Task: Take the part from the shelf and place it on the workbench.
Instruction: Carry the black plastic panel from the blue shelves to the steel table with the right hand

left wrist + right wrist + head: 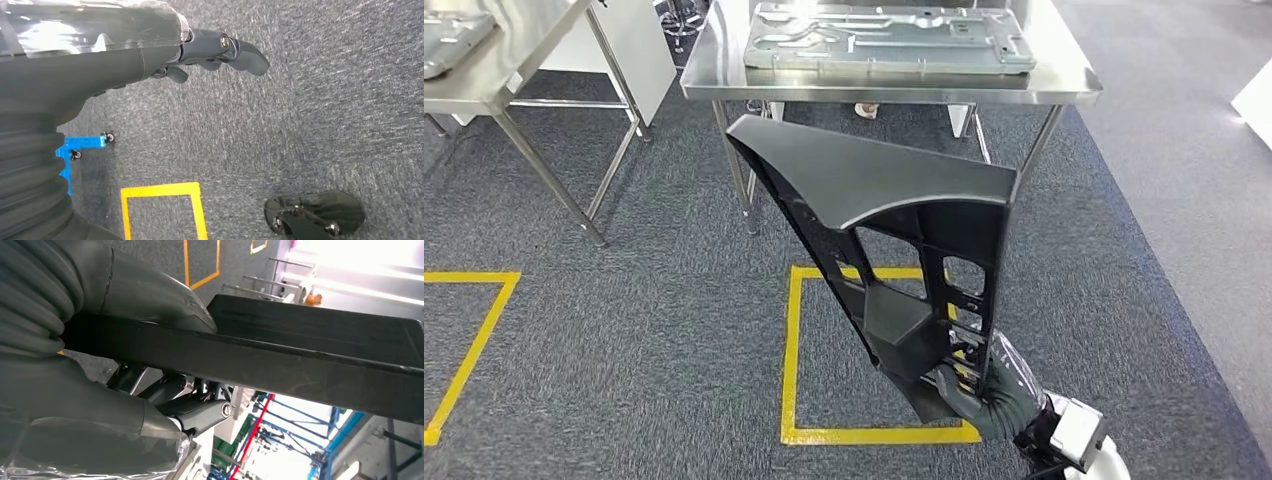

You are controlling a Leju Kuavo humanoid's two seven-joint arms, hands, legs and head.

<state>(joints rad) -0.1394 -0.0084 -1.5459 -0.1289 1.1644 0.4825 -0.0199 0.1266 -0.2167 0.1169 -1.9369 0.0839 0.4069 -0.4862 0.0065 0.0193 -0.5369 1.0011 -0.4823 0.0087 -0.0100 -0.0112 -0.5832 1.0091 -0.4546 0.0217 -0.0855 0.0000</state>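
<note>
Grey carpet (624, 330) covers the floor here, with a yellow square (790, 350) taped onto it just in front of a steel workbench (1064, 88). On the workbench lies a flat silver metal panel (884, 38). A second steel table (484, 70) stands off to the workbench's left.

The black part (894, 250), a long triangular plastic frame with ribbed cut-outs, is held up in the air short of the workbench, above the yellow square, its broad end tilted toward the workbench edge. The right hand (984, 385) clamps its narrow lower end; from the wrist, the thumb presses one side of the part's (310, 347) flat edge and the darker fingers (200, 412) wrap the other.

The left hand (210, 52) hangs over bare carpet, holding nothing, its fingers loosely extended and slightly apart.
</note>
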